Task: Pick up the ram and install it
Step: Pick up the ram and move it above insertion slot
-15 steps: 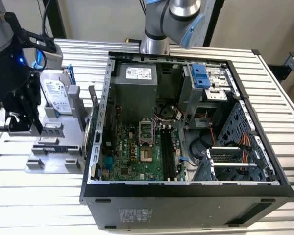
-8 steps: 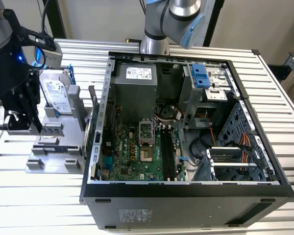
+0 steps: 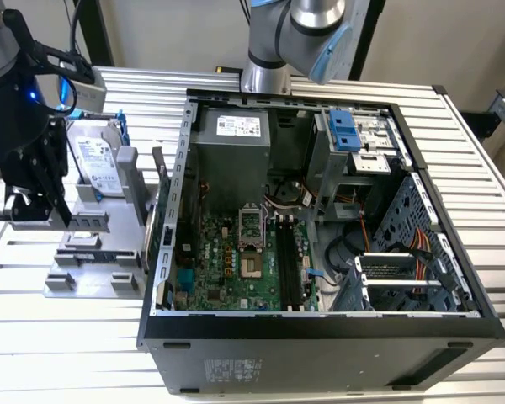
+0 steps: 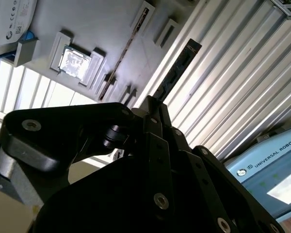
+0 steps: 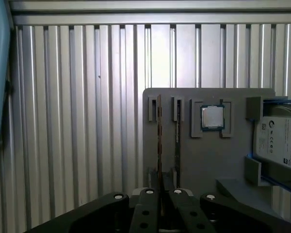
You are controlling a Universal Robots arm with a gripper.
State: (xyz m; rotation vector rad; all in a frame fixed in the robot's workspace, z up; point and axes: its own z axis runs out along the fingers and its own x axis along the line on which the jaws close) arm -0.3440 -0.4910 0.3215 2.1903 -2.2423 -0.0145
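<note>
In the second wrist view my gripper point(image 4: 155, 104) is shut on the ram point(image 4: 177, 73), a long dark thin stick seen with its chip-bearing face showing. It juts past the fingertips and over the slatted table. A second thin, brownish stick point(image 4: 128, 48) sits in a slot of the grey fixture point(image 4: 102, 29). In the first wrist view a brownish edge point(image 5: 158, 141) and a dark edge point(image 5: 177, 141) both run to my gripper point(image 5: 163, 191); I cannot tell which one is held. In the exterior view my gripper point(image 3: 63, 220) hangs over the fixture point(image 3: 93, 269), on the exterior view's left of the open computer case point(image 3: 454, 278).
The motherboard's black memory slots point(image 3: 290, 261) lie inside the case, beside the processor socket point(image 3: 251, 223). A silver hard drive point(image 3: 97, 160) in a blue bracket and a square silver chip point(image 5: 212, 116) sit on the fixture. The arm's base point(image 3: 265, 76) stands behind the case.
</note>
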